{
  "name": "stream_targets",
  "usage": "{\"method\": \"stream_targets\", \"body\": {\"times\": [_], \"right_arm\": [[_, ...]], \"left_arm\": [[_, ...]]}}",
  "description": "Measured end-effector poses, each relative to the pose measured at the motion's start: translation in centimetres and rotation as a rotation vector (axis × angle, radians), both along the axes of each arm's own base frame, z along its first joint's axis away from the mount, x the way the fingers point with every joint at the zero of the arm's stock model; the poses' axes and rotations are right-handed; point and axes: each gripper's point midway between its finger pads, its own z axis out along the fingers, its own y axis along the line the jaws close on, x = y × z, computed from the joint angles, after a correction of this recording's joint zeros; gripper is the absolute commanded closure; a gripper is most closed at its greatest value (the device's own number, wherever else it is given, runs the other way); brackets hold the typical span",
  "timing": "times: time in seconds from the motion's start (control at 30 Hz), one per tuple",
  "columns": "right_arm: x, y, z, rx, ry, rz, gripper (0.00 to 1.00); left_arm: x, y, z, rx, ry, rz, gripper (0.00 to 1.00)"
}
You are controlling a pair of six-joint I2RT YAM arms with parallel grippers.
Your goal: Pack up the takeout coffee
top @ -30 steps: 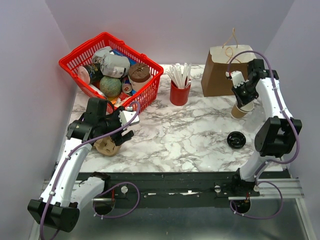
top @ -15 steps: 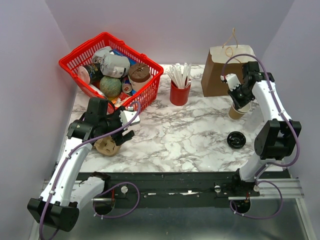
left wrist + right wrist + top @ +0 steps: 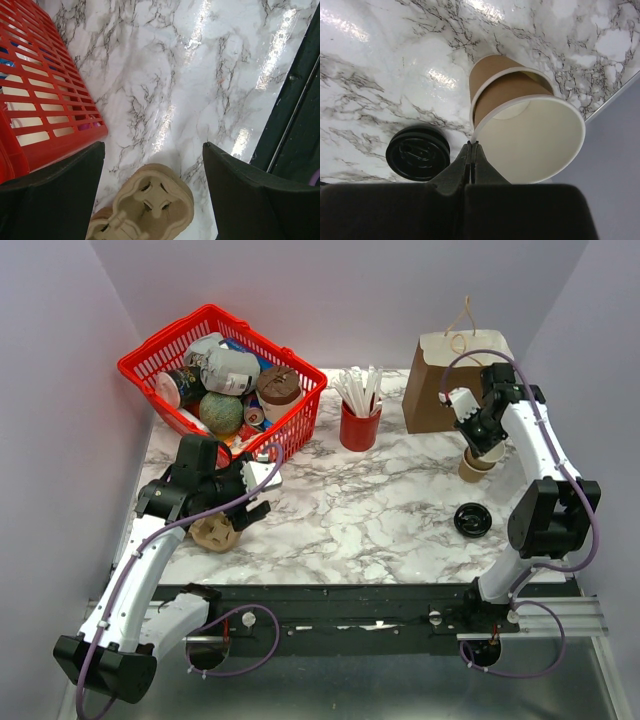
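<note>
No brown cup with a black lid on it shows in any view. My right gripper [image 3: 483, 436] [image 3: 471, 145] is shut on the rim of a lidless tan paper cup [image 3: 535, 135] with a pale inside. That cup sits partly inside a second brown paper cup [image 3: 490, 67] standing on the marble table [image 3: 477, 464]. A loose black lid [image 3: 472, 519] [image 3: 417, 152] lies on the table just in front of them. My left gripper [image 3: 248, 495] [image 3: 152, 150] is open and empty above a tan cardboard cup carrier [image 3: 212, 532] [image 3: 150, 205].
A brown paper bag [image 3: 440, 390] with a string handle stands just behind the cups. A red cup of white straws [image 3: 359, 426] stands mid-back. A red basket [image 3: 150, 355] of assorted items, one a brown round-topped cup [image 3: 278, 385], is at the back left, close to my left gripper.
My right wrist has swung slightly left, still pinching the cup rim; the cups stand straighter. The left arm has barely moved.
</note>
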Motion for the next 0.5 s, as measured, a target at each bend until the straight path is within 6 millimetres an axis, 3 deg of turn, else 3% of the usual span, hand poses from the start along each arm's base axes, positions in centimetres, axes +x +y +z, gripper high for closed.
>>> {"method": "stream_targets", "body": {"times": [0.3,0.4,0.5], "right_arm": [[0.0,-0.4,0.0,-0.025,-0.002,-0.013,0.99],[0.8,-0.3,1.9,-0.023,-0.044,-0.019,0.99],[1.9,0.2,5.1,-0.020,-0.128,-0.010,0.99]], "left_arm": [[0.3,-0.2,0.2,-0.008,-0.011,0.004,0.12],[0.3,-0.2,0.2,-0.009,-0.010,0.002,0.12],[0.3,-0.3,0.2,-0.012,-0.010,0.005,0.12]]}}
